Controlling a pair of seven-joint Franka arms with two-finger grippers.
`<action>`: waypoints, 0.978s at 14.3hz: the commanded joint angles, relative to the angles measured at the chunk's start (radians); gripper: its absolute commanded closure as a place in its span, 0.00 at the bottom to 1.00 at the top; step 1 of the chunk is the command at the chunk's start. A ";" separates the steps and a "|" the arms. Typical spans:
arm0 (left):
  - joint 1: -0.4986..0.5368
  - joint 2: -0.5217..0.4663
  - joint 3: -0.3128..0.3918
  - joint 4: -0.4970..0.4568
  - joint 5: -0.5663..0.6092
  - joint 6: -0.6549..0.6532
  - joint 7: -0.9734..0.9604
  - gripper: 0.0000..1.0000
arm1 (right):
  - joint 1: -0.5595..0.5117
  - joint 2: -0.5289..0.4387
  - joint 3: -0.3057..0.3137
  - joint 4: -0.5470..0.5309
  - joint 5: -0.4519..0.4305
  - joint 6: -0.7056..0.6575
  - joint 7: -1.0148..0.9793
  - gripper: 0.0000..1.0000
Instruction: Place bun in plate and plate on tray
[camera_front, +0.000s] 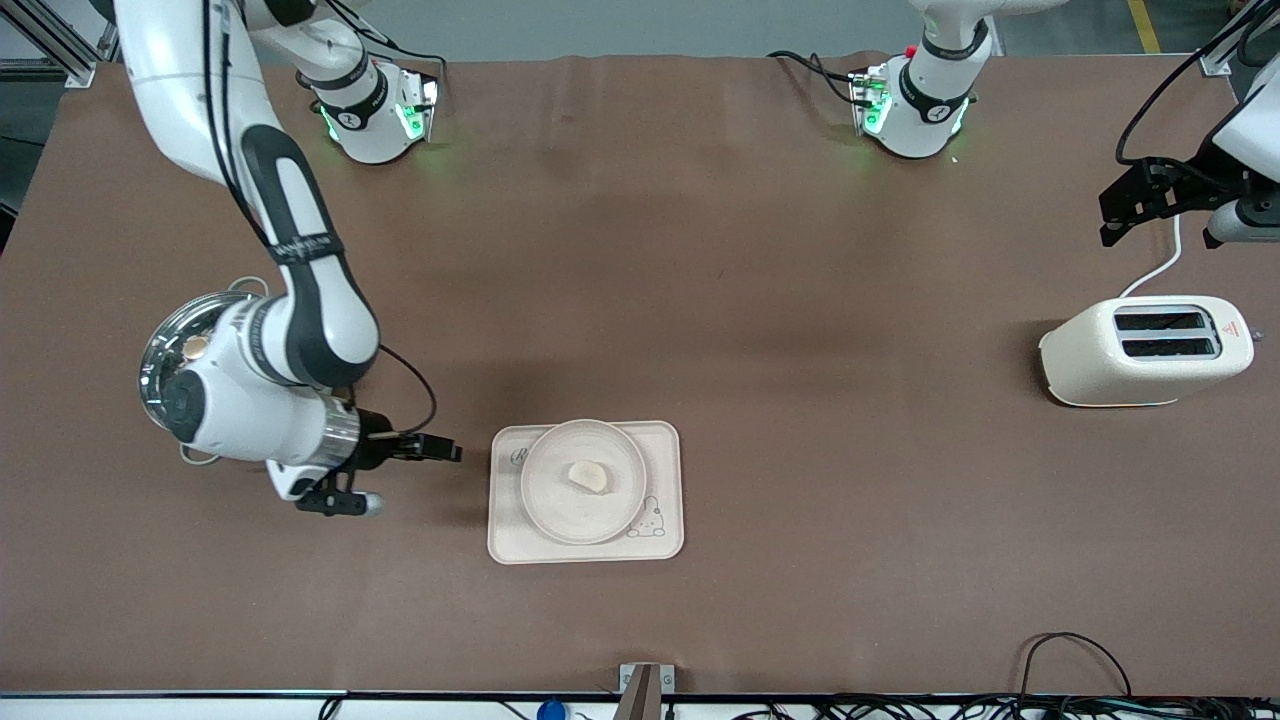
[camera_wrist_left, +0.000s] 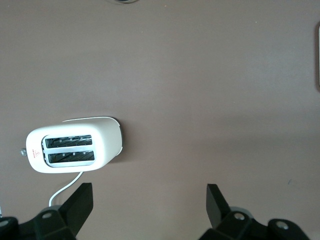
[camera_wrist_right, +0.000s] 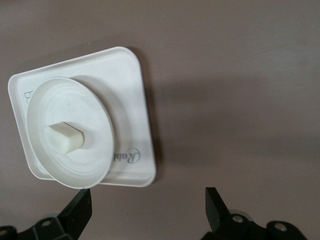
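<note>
The bun (camera_front: 588, 476) lies in the middle of the round plate (camera_front: 548, 508). The plate sits on the rectangular tray (camera_front: 666, 446), covering most of it; the rabbit drawing shows at one corner. My right gripper (camera_front: 445, 452) is open and empty, low over the bare table beside the tray, toward the right arm's end. Its wrist view shows the bun (camera_wrist_right: 65, 138), plate (camera_wrist_right: 65, 100) and tray (camera_wrist_right: 127, 85) ahead of the open gripper (camera_wrist_right: 148, 205). My left gripper (camera_front: 1112, 225) is open and empty, raised at the left arm's end of the table, over bare cloth (camera_wrist_left: 150, 200).
A cream two-slot toaster (camera_front: 1145, 350) with a white cord stands at the left arm's end, also in the left wrist view (camera_wrist_left: 75, 145). A shiny metal pot with a lid (camera_front: 180, 350) on stands under the right arm. A brown cloth covers the table.
</note>
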 joint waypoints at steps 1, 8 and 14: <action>0.000 -0.008 0.001 0.009 -0.015 0.002 0.018 0.00 | -0.007 -0.110 -0.016 -0.064 -0.092 -0.041 -0.004 0.00; 0.000 -0.007 -0.002 0.021 -0.015 0.002 0.019 0.00 | -0.056 -0.375 -0.119 -0.054 -0.333 -0.321 0.018 0.00; 0.002 0.001 0.003 0.037 -0.014 0.000 0.019 0.00 | -0.184 -0.563 -0.047 -0.044 -0.493 -0.487 0.018 0.00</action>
